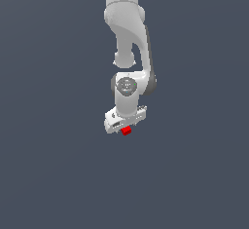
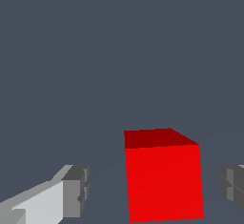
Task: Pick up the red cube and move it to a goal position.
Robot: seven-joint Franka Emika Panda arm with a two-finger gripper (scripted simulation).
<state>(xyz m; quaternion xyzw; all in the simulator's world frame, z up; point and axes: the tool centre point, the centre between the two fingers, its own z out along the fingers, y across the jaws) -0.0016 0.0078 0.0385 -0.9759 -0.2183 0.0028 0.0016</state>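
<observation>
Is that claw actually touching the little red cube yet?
Apart. The wrist view shows grey floor on both sides of the red cube, between it and each finger of the claw.

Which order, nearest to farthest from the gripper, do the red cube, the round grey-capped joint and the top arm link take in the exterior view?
1. red cube: right under the gripper, between its open fingers.
2. round grey-capped joint: directly above the gripper.
3. top arm link: highest, at the picture's upper edge.
</observation>
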